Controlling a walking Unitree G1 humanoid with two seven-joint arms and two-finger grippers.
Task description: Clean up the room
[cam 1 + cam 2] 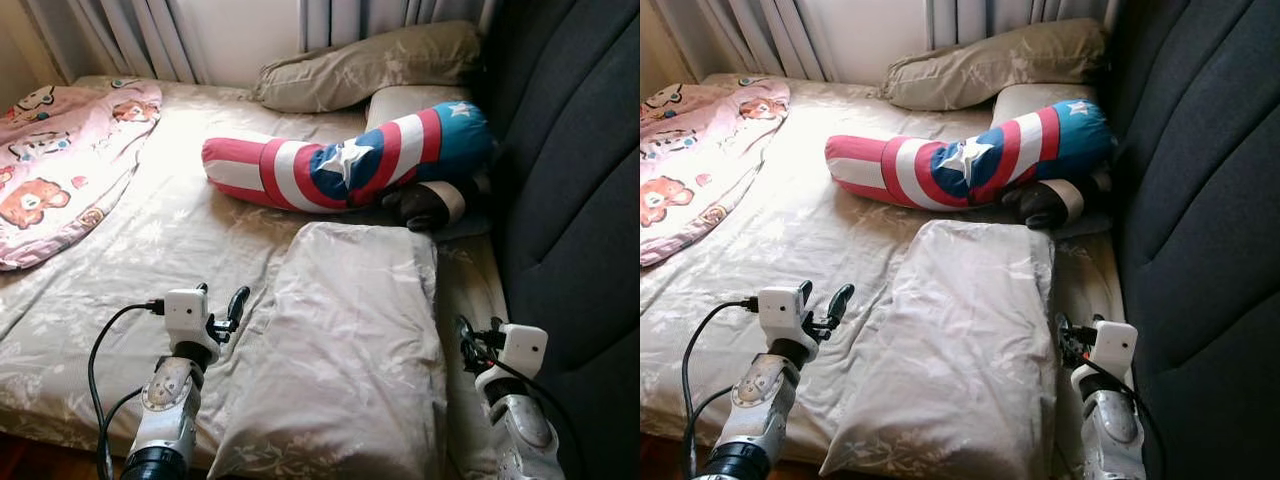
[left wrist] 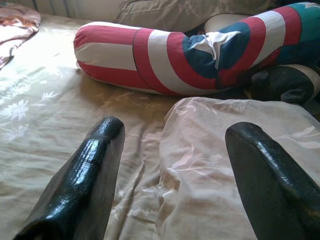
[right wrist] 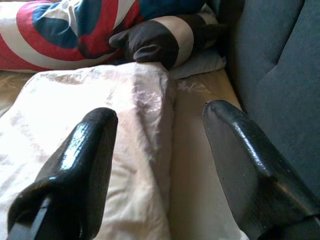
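A beige floral pillow [image 1: 345, 350] lies on the bed [image 1: 170, 235] between my two arms, its far end near a red, white and blue striped bolster [image 1: 340, 160] with a star. My left gripper [image 1: 232, 308] hovers open at the pillow's left edge, fingers [image 2: 92, 170] spread over the sheet and the pillow's side. My right gripper [image 1: 467, 340] is open at the pillow's right edge, close to the dark headboard [image 1: 570, 180]; its fingers [image 3: 85, 160] straddle that edge [image 3: 160, 125].
A pink teddy-print blanket [image 1: 60, 150] lies at the bed's far left. A second beige pillow [image 1: 370, 65] rests at the back below the curtains [image 1: 150, 35]. A dark striped cushion [image 1: 430, 203] sits under the bolster's right end. The headboard walls in the right side.
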